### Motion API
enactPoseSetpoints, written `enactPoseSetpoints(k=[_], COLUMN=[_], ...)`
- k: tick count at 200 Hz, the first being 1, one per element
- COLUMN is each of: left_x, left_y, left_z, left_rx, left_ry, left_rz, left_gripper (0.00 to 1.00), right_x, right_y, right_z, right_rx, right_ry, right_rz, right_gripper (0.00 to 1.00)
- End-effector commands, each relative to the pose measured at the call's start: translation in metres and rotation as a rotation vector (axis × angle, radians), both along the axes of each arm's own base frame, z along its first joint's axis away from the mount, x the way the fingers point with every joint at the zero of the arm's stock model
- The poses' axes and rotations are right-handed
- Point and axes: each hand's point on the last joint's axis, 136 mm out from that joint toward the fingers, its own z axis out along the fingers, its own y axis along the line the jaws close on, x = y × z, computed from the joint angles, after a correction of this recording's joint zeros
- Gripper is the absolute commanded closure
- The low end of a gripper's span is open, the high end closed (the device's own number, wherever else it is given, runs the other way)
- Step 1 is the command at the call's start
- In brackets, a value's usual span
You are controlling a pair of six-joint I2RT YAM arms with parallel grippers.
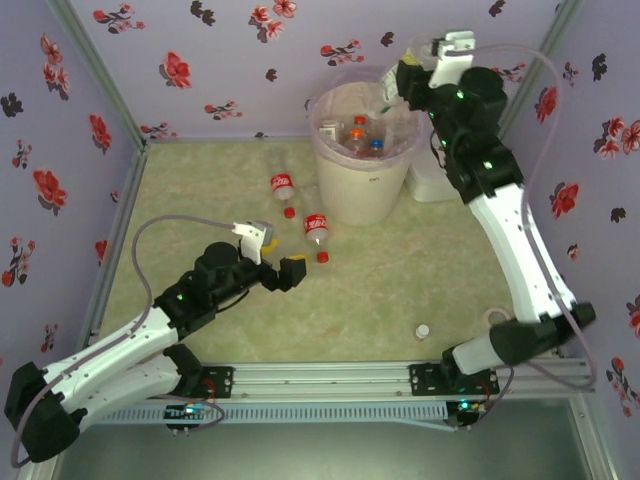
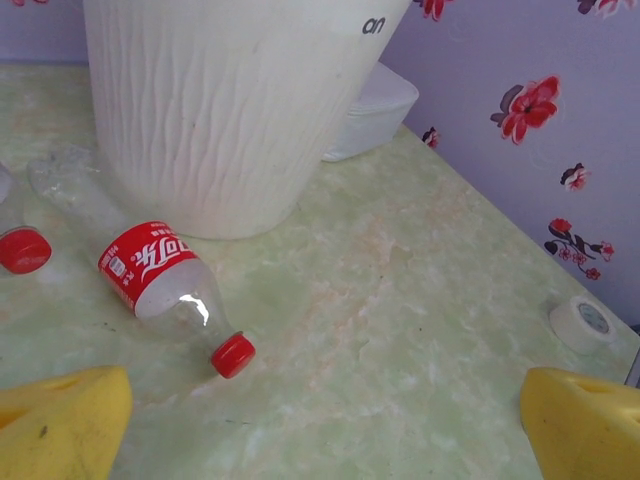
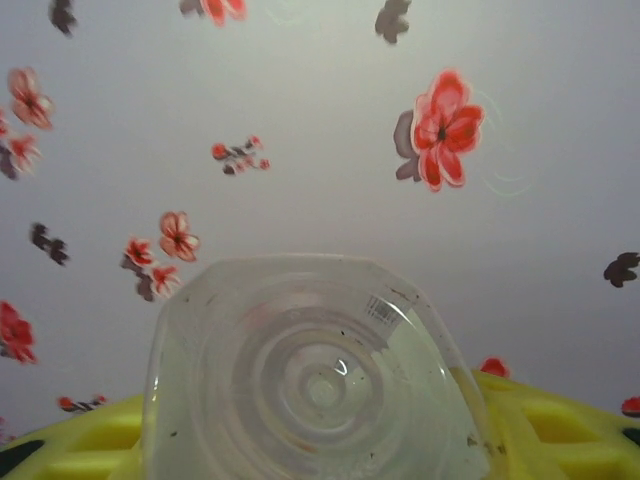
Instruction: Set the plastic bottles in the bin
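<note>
One red-capped bottle (image 2: 165,285) just ahead of wide-spread left gripper (image 2: 320,430)

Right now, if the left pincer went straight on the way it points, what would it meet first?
Probably the white bin: the open left pincer aims slightly right of the red-labelled bottle lying before the bin. Depth is unclear.
</note>
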Motion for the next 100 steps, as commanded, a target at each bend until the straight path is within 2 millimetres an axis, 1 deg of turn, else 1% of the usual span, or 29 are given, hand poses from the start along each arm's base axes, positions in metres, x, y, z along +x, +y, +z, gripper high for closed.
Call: enactPoseSetpoints(k=[1,23,52,63,100], left_x=[0.001,0.001,-0.001,-0.002,-0.001], left_y=[0.005,0.006,0.009,0.010,0.013], left_z=[0.005,0.004,0.002,0.003,0.000], left_rx=[-0.013,-0.014,0.001,0.004,0.006], left_ry=[0.003,0.014,0.023,0.020,0.021], left_rz=[0.028,0.037,0.036,0.040,0.053], left_gripper=[0.00,0.00,0.00,0.00,0.00], right_x=[0.034,0.060,0.089,0.096,0.119], right_y=[0.011,0.033,0.049,0.056,0.073], right_z=[-0.008,-0.032,-0.069,-0.080,-0.132], right_rx=[-0.060,-0.060,-0.041,-0.036,-0.066], right_ry=[-0.007,0.048,0.107,0.133,0.285], right_rz=[-0.003,0.058,0.093,0.112,0.152], right_gripper=[0.91,0.91,0.91,0.91,0.91])
